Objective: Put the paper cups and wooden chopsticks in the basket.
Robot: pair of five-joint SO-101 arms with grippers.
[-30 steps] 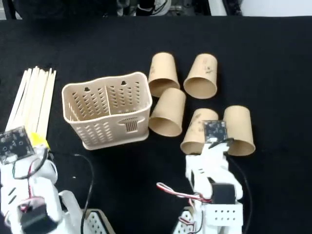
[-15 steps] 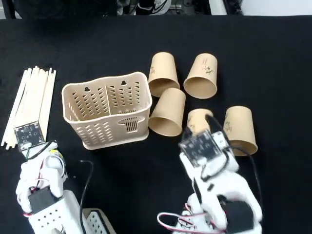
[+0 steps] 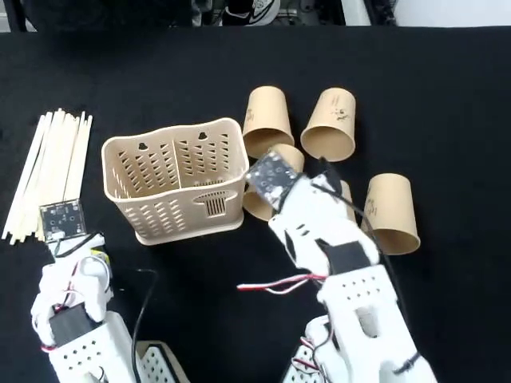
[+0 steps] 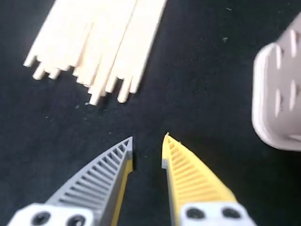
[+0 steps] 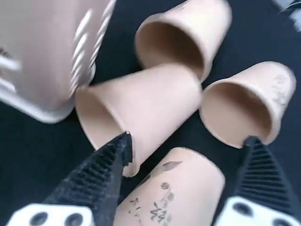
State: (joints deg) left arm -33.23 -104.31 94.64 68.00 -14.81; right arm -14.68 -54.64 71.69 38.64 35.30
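Your right hand is hanging wide open over tan paper cups crowded beside the beige slotted basket, so you are probably risking catching two; your left hand is gaping slightly near pale wooden chopsticks.

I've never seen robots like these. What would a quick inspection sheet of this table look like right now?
Surface: black cloth, flat.
Job's things: basket upright, nothing seen inside; five paper cups on their sides beside it, none in the basket; wooden chopsticks bundled on the basket's other side.
Clutter: nothing seen.
Grippers: left gripper open near the chopstick ends, holding nothing; right gripper open wide over the cups, holding nothing.
Cables: red and white wires on the right arm; black cable by the left arm.
Surroundings: unclear shapes beyond the table's far edge.
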